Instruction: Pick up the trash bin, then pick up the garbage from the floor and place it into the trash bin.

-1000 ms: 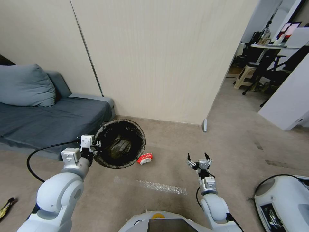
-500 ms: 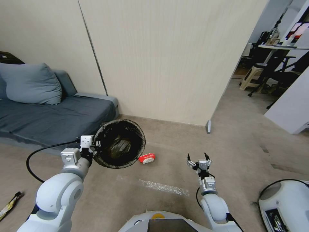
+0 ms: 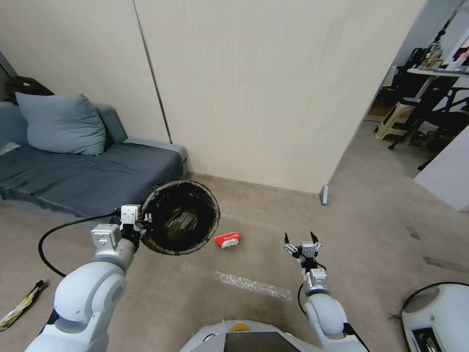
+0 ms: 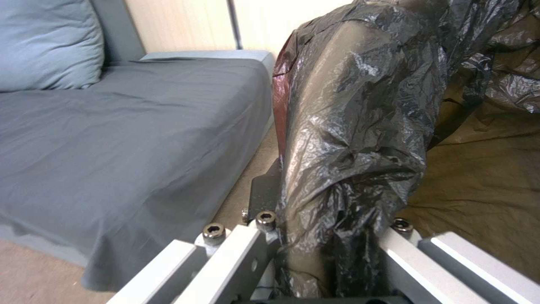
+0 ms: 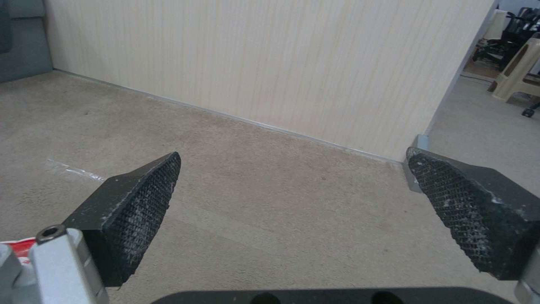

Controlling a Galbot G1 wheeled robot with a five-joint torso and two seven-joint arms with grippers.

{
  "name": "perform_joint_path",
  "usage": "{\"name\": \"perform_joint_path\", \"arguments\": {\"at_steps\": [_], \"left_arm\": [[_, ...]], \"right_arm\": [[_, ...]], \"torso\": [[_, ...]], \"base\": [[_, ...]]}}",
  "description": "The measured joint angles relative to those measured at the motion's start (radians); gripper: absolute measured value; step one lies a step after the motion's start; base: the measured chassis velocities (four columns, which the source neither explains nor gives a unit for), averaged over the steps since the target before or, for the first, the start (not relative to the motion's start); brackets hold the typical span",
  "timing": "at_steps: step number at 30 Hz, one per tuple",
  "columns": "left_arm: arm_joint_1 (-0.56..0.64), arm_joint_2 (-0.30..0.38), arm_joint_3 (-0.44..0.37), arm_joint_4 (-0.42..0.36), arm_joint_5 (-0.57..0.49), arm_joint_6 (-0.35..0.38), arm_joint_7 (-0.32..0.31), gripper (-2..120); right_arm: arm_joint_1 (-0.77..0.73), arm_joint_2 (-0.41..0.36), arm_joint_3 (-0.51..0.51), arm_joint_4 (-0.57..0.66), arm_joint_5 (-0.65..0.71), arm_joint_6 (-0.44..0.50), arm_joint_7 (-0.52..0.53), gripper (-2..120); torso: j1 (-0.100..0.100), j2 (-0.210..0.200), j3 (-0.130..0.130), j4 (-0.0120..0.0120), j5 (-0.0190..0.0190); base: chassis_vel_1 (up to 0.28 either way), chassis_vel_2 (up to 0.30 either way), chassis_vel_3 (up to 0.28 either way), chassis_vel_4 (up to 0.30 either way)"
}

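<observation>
Left gripper [image 3: 144, 222] clamped our trash bin [image 3: 181, 217] rim; right gripper [image 3: 300, 241] gaped empty; wrapper [image 3: 227, 239] lettering unreadable.

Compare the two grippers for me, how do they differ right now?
The left gripper is shut on the rim of the trash bin, carrying it above the floor; the right gripper is open and holds nothing. The left one sits near the grey sofa, while the right one hovers over bare carpet, right of the red-and-white wrapper. Both reach forward ahead of the robot.

black bin liner [image 3: 181, 222], red-white wrapper [image 3: 227, 239], seemingly yellow-dark packet [image 3: 22, 305]
</observation>
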Motion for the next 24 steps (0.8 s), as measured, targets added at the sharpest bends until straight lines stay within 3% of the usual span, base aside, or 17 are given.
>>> {"name": "perform_joint_path", "arguments": {"at_steps": [24], "left_arm": [[0.0,-0.001,0.0,0.004,-0.005,0.0,-0.003,1]], "right_arm": [[-0.004,0.0,-0.004,0.0,-0.006,-0.001,-0.001,100]], "torso": [[0.0,0.0,0.0,0.0001,0.0]], "base": [[0.003,0.006,0.009,0.006]]}}
